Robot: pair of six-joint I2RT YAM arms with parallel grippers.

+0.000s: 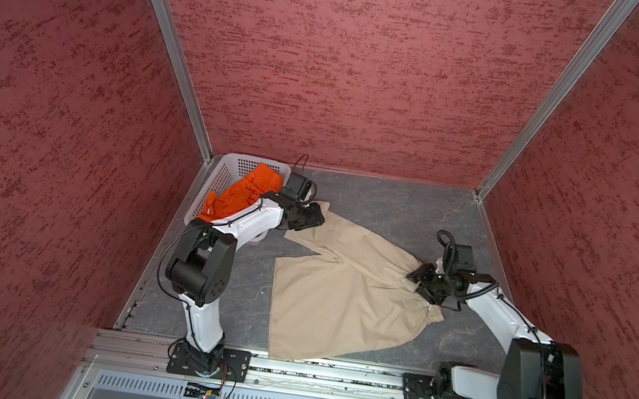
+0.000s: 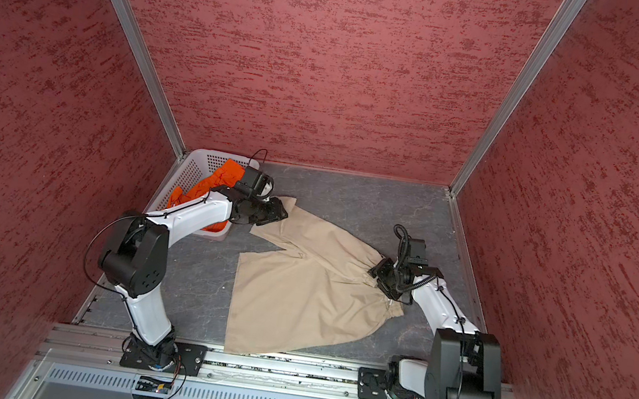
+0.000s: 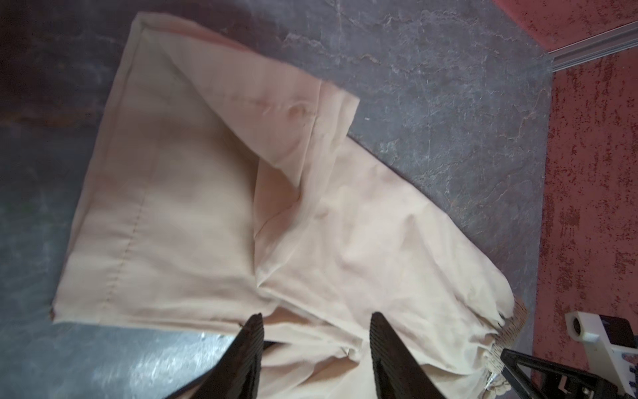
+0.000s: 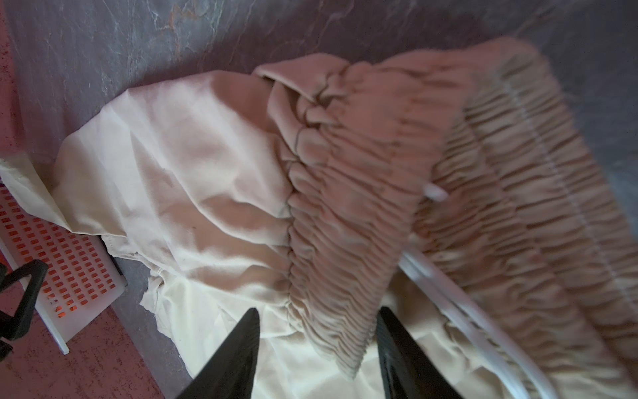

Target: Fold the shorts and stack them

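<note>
left wrist view – the left tool stands open over one end of the beige shorts, spread on the table; the right tool gapes astride their waistband – orange shorts lie in the basket.

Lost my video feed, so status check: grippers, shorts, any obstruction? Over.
Left gripper open at leg hem of beige shorts. Right gripper open at waistband. Beige shorts spread out, unfolded; orange shorts in white basket. No obstruction seen.
</note>
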